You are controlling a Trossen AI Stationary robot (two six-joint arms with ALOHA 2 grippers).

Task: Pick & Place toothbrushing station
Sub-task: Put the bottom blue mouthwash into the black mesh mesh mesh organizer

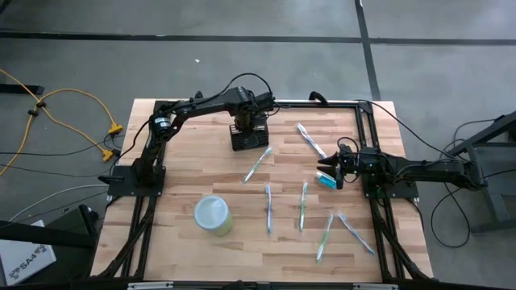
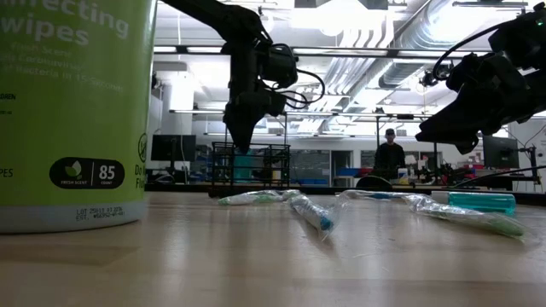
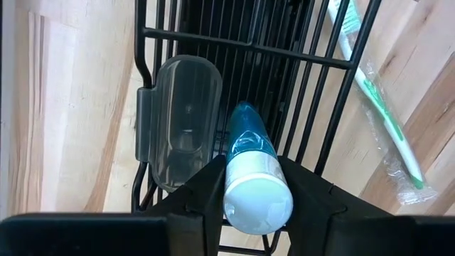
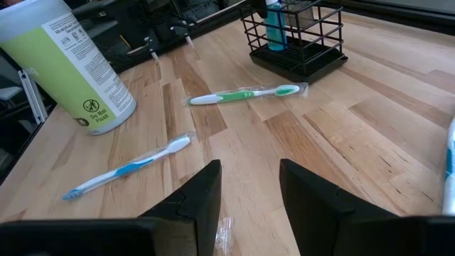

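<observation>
toothbrushing station (image 1: 249, 138) half hidden under left gripper (image 3: 252, 188), jaws clamped on toothpaste tube (image 3: 252, 174); right jaws apart.

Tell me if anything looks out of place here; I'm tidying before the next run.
Nothing is spilled or damaged. The wrapped toothbrushes lie scattered at odd angles across the table rather than in the wire holder. The left gripper holds a toothpaste tube over the holder. The right gripper waits open, empty.
</observation>
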